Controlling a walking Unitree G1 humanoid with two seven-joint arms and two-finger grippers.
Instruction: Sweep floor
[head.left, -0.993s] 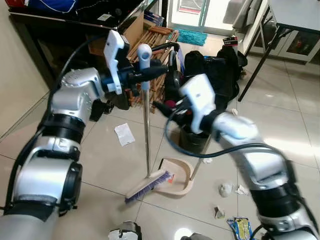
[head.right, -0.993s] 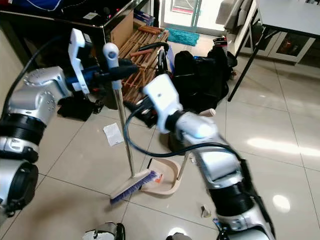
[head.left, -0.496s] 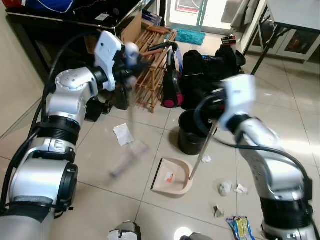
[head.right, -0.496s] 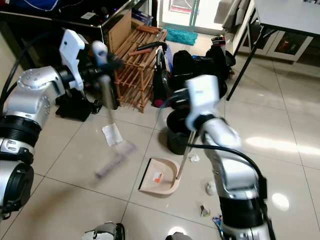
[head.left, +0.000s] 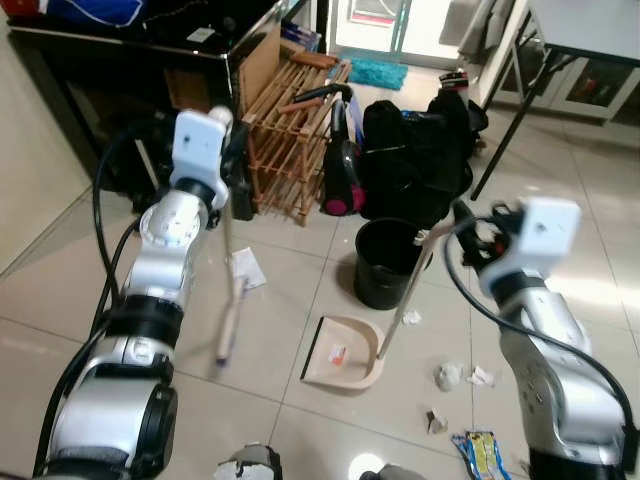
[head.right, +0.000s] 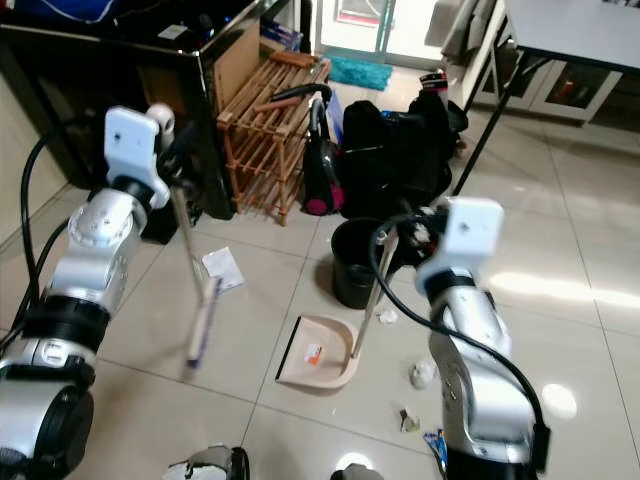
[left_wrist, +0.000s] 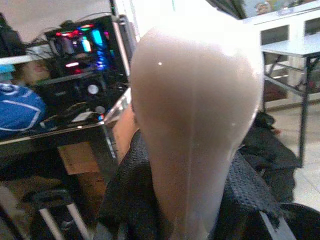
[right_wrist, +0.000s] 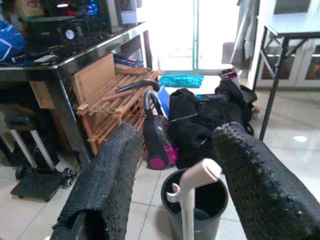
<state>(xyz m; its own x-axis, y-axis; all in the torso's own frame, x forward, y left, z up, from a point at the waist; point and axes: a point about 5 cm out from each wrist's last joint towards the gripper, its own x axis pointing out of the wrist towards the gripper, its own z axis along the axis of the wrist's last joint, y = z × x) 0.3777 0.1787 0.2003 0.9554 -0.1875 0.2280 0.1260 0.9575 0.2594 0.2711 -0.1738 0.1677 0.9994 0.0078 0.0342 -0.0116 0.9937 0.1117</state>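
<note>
My left gripper (left_wrist: 185, 200) is clamped on the rounded top of the broom (head.left: 228, 300), which hangs at about ten o'clock from the dustpan (head.left: 345, 352), its bristle end just above the tiles. My right gripper (right_wrist: 175, 200) stands wide apart, its fingers either side of the dustpan handle (right_wrist: 192, 192) but not touching it. The worry is that handle: it leans unsupported towards the black bin (head.left: 388, 262) at twelve o'clock, and I judge a careless brush stroke or a nudge from my fingers could tip the pan over. A wide swing could also knock the wooden rack (head.left: 290, 130) or the small vacuum (head.left: 342, 170) behind. The floor (head.left: 560, 250) is glossy pale tile, likely slippery for light scraps. Crumpled paper (head.left: 450, 377) and wrappers lie at four o'clock from the pan, a flat paper (head.left: 247, 268) at ten o'clock, with dark bags and folding table legs beyond.
</note>
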